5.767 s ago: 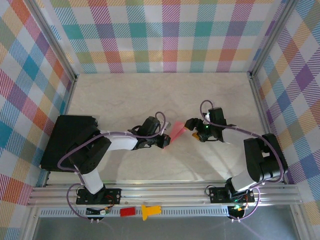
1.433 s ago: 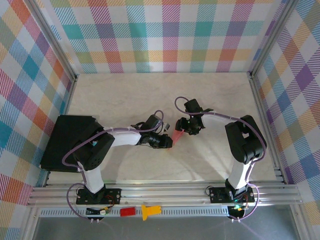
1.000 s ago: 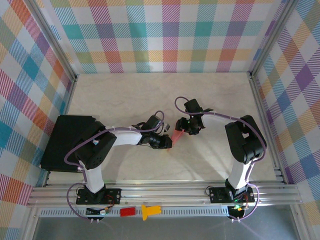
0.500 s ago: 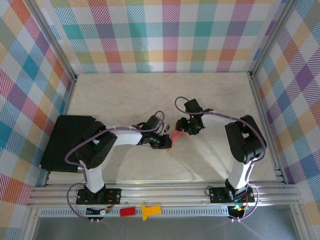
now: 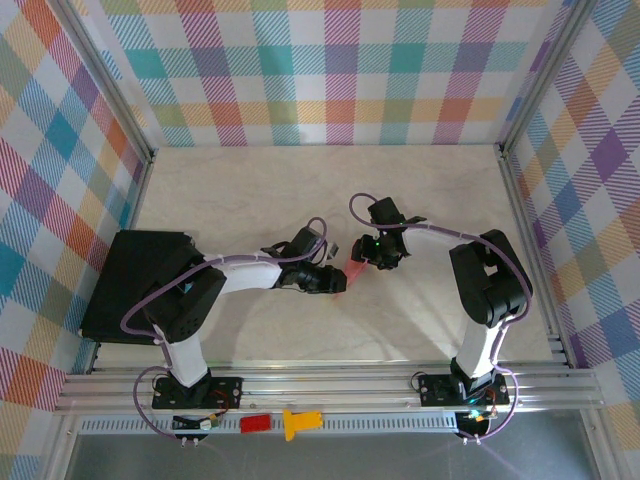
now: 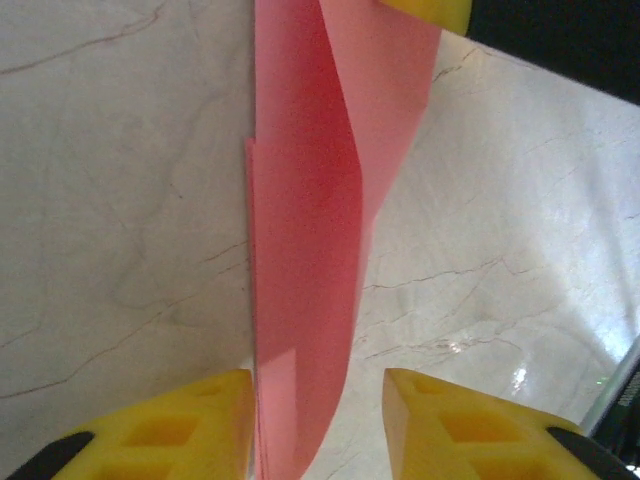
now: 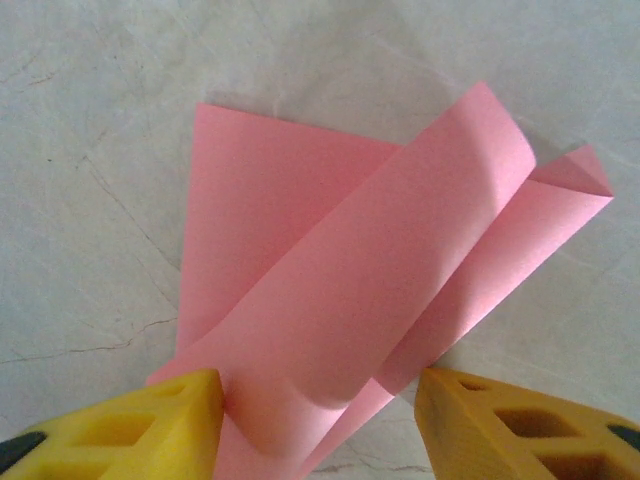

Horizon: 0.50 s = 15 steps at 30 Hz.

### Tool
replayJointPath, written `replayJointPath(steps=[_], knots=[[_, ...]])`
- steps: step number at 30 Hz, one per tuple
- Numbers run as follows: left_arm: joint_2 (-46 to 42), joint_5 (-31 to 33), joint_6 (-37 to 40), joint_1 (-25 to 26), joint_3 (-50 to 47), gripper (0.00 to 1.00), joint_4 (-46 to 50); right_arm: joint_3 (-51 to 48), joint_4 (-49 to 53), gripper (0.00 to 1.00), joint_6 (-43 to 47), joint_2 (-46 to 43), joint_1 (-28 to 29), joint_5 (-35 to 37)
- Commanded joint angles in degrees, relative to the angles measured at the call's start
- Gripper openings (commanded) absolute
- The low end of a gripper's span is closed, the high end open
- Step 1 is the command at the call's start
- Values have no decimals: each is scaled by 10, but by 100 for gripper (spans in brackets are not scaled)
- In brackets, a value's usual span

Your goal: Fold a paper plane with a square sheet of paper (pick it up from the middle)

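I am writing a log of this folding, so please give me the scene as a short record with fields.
paper: pink, partly folded, one flap curling up
left gripper: open, paper between the jaws, lying against one finger
right gripper: open, paper between the jaws, a gap to one finger
table: pale, marble pattern
stage: folding not yet done

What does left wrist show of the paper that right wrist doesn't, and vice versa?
Left wrist: the folded paper as a long narrow strip beside one finger of the open left gripper, another yellow fingertip at its far end. Right wrist: a loose flap curling up and a pointed corner. Both: pink paper between yellow fingers on the marble table.
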<state>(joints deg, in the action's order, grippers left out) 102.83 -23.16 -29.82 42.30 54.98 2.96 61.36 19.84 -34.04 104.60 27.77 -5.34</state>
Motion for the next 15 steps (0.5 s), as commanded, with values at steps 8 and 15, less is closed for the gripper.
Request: replayJointPath(steps=[8,15], knots=[[27,15,44,10,46,44,49,-25,17,55,-15,72,11,-22],[55,11,55,10,65,43,62,-23,24,54,-19,77,11,-17]])
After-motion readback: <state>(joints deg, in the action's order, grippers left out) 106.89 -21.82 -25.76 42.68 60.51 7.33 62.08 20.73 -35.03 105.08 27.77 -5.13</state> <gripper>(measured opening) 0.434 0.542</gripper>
